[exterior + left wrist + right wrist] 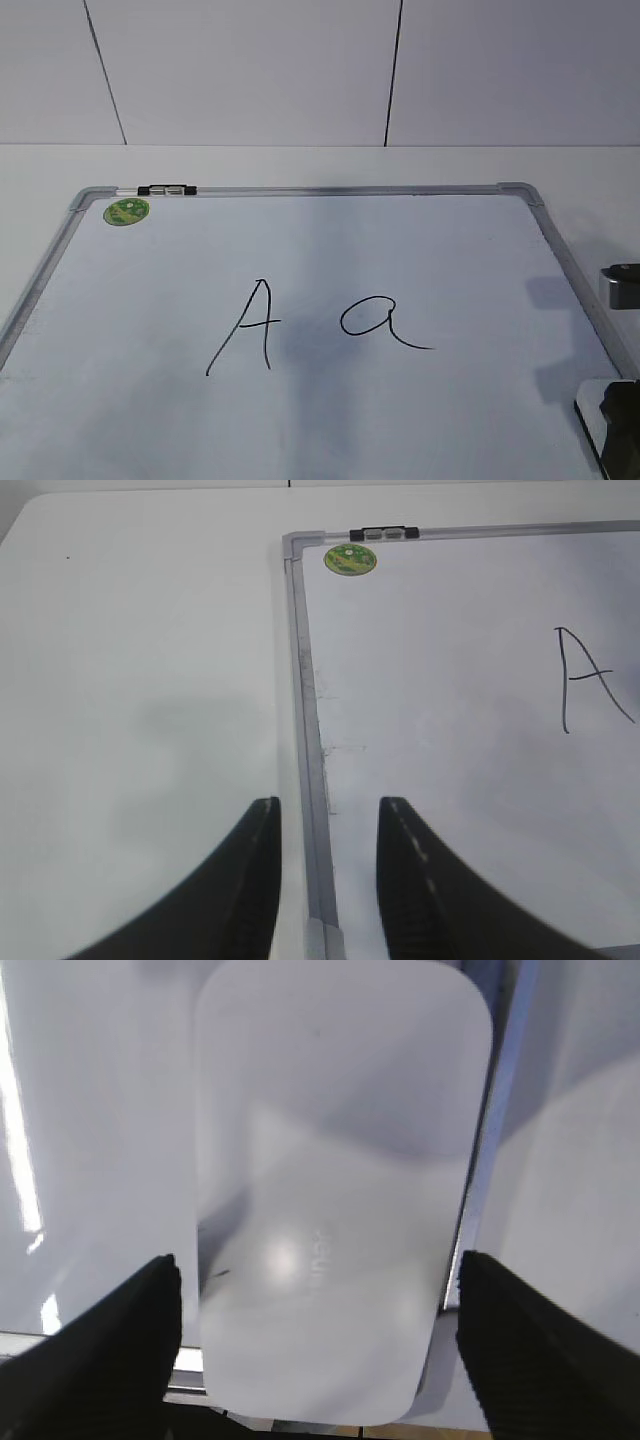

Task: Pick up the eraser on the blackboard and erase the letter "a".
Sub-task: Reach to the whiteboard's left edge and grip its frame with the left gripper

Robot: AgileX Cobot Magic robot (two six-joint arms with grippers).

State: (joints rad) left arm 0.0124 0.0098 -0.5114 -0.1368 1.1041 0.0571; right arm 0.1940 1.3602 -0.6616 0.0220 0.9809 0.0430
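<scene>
The blackboard (540, 215) is a white board in a grey frame, lying flat on the table. The letter "a" (372, 320) is written in black right of its middle. The eraser (335, 1190), a white rounded block, lies at the board's near right corner beside the right frame; a sliver of the eraser (589, 415) shows in the exterior view. My right gripper (318, 1295) hangs over it, open, one finger on each side with gaps. My left gripper (328, 815) is open and empty above the blackboard's (305, 710) left frame.
A capital "A" (250, 325) stands left of the small letter. A round green sticker (126, 211) and a black clip (166, 189) sit at the board's far left corner. Bare white table (140, 680) lies left of the board.
</scene>
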